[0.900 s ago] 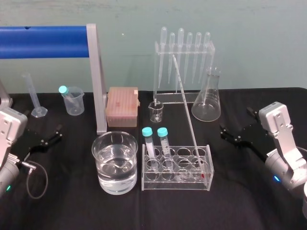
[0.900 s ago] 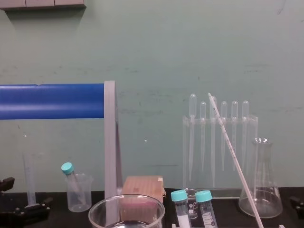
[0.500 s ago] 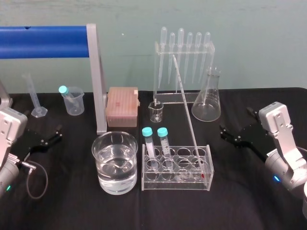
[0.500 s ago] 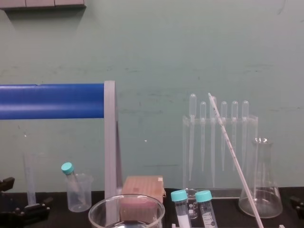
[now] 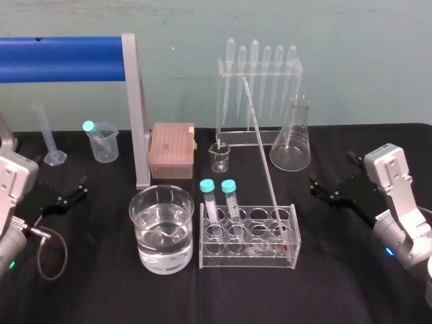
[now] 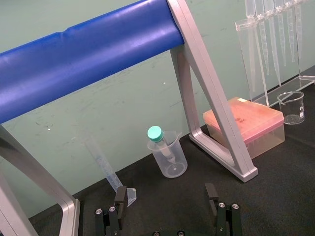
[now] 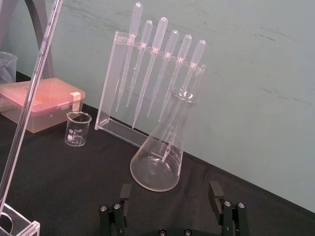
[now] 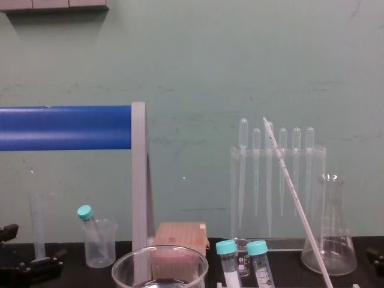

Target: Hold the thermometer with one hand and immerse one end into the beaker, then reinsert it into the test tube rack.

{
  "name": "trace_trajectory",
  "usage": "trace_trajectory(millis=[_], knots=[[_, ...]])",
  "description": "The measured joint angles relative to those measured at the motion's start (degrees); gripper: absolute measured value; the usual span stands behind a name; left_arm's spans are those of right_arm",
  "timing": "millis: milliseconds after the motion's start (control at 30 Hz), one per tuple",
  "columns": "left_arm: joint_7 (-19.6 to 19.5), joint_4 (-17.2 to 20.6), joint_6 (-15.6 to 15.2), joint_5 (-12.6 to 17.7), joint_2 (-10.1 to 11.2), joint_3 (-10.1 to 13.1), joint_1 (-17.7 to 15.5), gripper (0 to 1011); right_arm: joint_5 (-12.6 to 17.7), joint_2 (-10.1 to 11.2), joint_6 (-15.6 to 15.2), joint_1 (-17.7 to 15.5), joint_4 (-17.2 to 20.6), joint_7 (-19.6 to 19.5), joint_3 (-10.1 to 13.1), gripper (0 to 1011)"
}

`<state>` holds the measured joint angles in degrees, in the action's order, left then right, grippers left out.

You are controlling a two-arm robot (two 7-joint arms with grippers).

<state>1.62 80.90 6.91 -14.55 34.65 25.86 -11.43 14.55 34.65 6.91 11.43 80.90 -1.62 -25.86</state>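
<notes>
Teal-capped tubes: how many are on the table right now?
3. The first tube and second tube stand side by side at the left end of the clear rack; the third tube leans in the small plastic beaker at the back left. None seems hidden.

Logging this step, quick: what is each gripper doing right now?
Left gripper: open, holding nothing.
Right gripper: open, holding nothing.
</notes>
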Motion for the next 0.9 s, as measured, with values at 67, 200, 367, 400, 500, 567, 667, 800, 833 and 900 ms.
trace_trajectory(millis=[67, 200, 367, 400, 500, 567, 667, 800, 833, 900], knots=[[0.0, 0.0, 0.0, 0.0, 0.0, 0.0, 0.0, 1008, 0.0, 0.0, 0.0, 0.0, 0.0, 0.0, 0.0, 1003], [0.0, 0.0, 0.0, 0.0, 0.0, 0.0, 0.0, 1008, 0.0, 0.0, 0.0, 0.0, 0.0, 0.0, 0.0, 1003], [0.0, 0.0, 0.0, 0.0, 0.0, 0.0, 0.0, 1008, 0.0, 0.0, 0.0, 0.0, 0.0, 0.0, 0.0, 1003], [0.0, 0.0, 0.0, 0.0, 0.0, 0.0, 0.0, 1008, 0.0, 0.0, 0.0, 0.0, 0.0, 0.0, 0.0, 1003], [0.0, 0.0, 0.0, 0.0, 0.0, 0.0, 0.0, 1008, 0.0, 0.0, 0.0, 0.0, 0.0, 0.0, 0.0, 1003], [0.0, 0.0, 0.0, 0.0, 0.0, 0.0, 0.0, 1008, 0.0, 0.0, 0.0, 0.0, 0.0, 0.0, 0.0, 1003], [0.0, 0.0, 0.0, 0.0, 0.0, 0.0, 0.0, 1008, 0.0, 0.0, 0.0, 0.0, 0.0, 0.0, 0.0, 1003], [0.0, 0.0, 0.0, 0.0, 0.0, 0.0, 0.0, 1008, 0.0, 0.0, 0.0, 0.0, 0.0, 0.0, 0.0, 1003], [0.0, 0.0, 0.0, 0.0, 0.0, 0.0, 0.0, 1008, 0.0, 0.0, 0.0, 0.0, 0.0, 0.0, 0.0, 1003], [0.0, 0.0, 0.0, 0.0, 0.0, 0.0, 0.0, 1008, 0.0, 0.0, 0.0, 0.0, 0.0, 0.0, 0.1, 1003]])
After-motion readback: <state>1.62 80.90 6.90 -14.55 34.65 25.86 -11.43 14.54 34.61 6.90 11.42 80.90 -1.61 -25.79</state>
